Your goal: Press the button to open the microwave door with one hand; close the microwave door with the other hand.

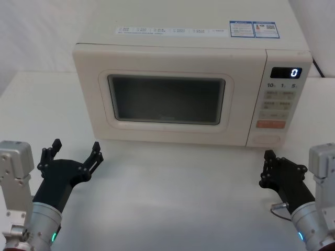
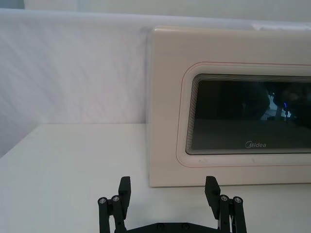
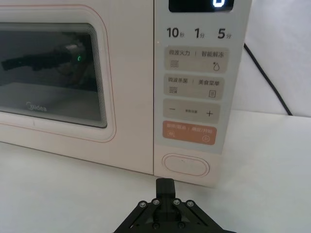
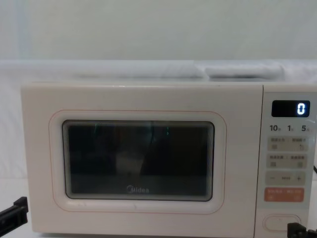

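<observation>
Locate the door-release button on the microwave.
The button sits at the bottom of the control panel on the microwave's right side, just below the orange key, straight ahead of the right tool.

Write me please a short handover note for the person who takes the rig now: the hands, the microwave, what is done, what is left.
Left hand: open, low over the table before the microwave's left end.
Right hand: shut, in front of the button, not touching it.
Microwave door: closed; display shows 0.
Done: nothing yet.
Left: press the button with one hand, then close the door with the other.
</observation>
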Tool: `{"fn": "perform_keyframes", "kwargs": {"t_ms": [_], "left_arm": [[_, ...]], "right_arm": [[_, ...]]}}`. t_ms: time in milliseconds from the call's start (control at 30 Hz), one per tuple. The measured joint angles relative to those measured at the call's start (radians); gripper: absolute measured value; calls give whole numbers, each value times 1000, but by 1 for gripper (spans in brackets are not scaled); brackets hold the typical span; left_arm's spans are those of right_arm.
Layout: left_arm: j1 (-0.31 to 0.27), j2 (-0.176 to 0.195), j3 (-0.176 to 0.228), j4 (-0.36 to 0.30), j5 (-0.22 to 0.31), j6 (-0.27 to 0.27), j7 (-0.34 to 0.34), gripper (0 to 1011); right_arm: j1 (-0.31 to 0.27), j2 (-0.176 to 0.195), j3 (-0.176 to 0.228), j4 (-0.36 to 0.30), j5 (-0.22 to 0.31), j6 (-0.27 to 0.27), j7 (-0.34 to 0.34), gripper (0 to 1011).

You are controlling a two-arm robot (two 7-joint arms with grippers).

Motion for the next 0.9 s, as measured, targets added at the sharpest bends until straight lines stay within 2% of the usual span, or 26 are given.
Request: {"fn": "perform_keyframes", "kwargs": {"t_ms": [900], "left_arm": [[0, 0, 0, 0, 0, 0, 0, 1001]], "right_arm": [[105, -29, 23, 128, -7, -11, 26, 0]]}}
